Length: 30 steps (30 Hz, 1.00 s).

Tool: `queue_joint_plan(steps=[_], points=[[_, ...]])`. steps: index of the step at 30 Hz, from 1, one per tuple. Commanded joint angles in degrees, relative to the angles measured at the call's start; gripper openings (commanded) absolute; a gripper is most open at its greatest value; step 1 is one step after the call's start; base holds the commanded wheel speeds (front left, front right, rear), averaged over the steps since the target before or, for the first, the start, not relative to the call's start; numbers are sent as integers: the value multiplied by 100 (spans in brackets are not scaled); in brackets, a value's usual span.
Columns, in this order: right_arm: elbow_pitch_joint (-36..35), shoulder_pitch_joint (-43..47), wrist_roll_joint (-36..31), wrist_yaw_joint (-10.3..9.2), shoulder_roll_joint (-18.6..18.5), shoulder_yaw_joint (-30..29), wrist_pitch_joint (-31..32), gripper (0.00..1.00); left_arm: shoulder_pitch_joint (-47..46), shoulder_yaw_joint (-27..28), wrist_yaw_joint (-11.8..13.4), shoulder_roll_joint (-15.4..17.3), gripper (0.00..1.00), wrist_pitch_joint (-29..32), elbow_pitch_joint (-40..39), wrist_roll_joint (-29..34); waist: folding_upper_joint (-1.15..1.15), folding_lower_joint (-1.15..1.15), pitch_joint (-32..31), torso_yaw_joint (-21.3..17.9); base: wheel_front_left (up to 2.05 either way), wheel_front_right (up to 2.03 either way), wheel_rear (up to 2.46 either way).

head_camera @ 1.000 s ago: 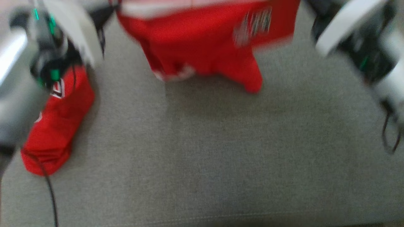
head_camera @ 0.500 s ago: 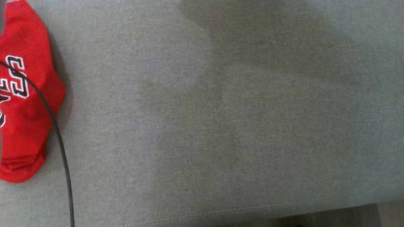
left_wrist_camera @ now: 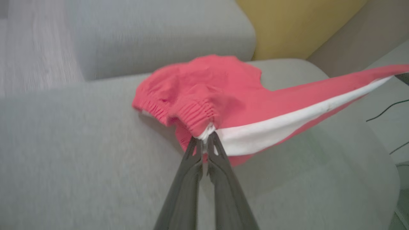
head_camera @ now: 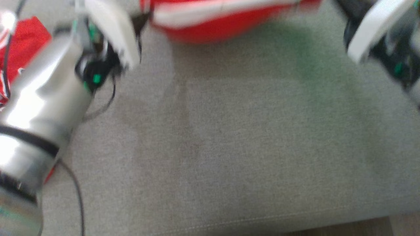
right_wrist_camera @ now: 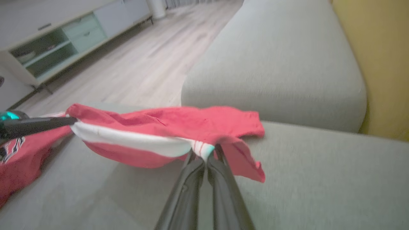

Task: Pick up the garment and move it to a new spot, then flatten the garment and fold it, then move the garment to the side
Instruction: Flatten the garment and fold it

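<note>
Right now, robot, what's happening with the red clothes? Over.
Left gripper shut on red garment, elastic edge. Right gripper shut on its other end. Garment stretched between them over the sofa seat. Lettered red cloth lies nearby, left side.

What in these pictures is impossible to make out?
1. Head view: the red garment with a white stripe is motion-blurred and cut off by the top edge.
2. Head view: a second red garment with lettering lies mostly behind the silver left forearm; its words are unreadable.
3. Left wrist view: bunched cloth hides how much the dark fingers pinch.
</note>
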Motion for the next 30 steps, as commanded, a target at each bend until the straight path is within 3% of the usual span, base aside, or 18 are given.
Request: queue_joint_plan(steps=[1,9,13,16,21,26,30], points=[[-193,97,127,43,-246,45,181,0,-171,146,1,327,0,254,-230,-218,0,0,-298,-27,0,0,0],[-883,1108,586,43,-753,632,1330,0,1091,-247,1,739,0,1474,-1049,-1076,0,0,-1229,-46,0,0,0],[-1626,1756,719,43,-1295,754,2294,0,1809,-530,10,1078,0,2250,-1832,-1522,0,0,-1717,-46,0,0,0],[-2169,2076,907,43,-1737,769,2741,0,2109,-615,185,1282,0,2600,-2391,-1782,0,0,-1875,-9,0,0,0],[-2701,2115,1147,43,-2306,556,2984,0,2199,-437,601,1589,0,3060,-3246,-2357,0,0,-1742,88,0,0,0],[-2464,1720,1366,43,-2246,162,3138,0,1734,-92,866,1882,0,3671,-3483,-2892,0,0,-1226,249,0,0,0],[-1915,1200,1500,43,-2008,-113,3426,0,1236,111,1067,1868,0,3959,-3355,-3041,0,0,-731,428,0,0,0]])
